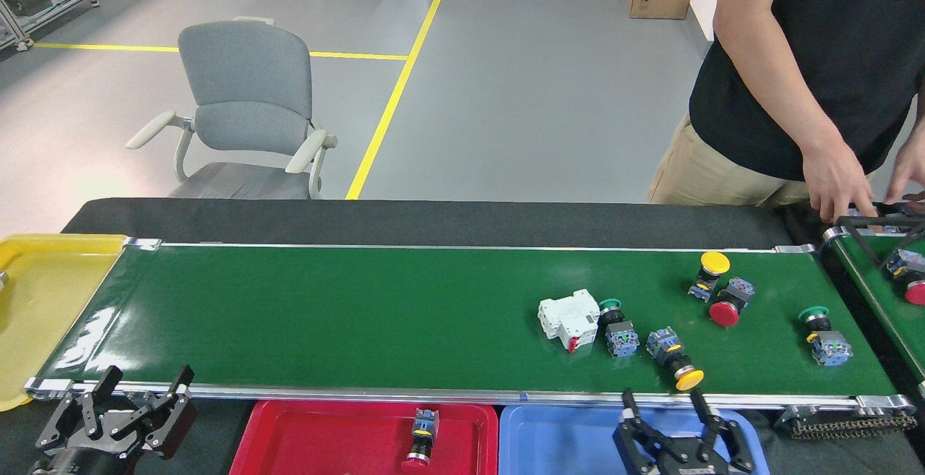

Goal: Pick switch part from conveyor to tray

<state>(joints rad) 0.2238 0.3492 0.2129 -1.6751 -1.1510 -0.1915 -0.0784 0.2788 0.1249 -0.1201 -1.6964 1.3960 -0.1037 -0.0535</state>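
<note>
Now the conveyor (347, 316) carries a cluster of switch parts toward its left end. Red tray (318, 439) below holds one part (420, 437). Right claw (683, 424), fingers spread and empty, hovers just below the yellow-capped switch part (675, 363), which lies diagonally, cap toward the claw. Left claw (137, 395), spread, sits well away.

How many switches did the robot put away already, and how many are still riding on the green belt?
Done: one red push-button switch lies in the red tray. In hand: nothing; the right gripper hangs open and empty over the blue tray, and the left gripper is open too. Left: five push-button switches and a white circuit breaker on the conveyor.
</note>
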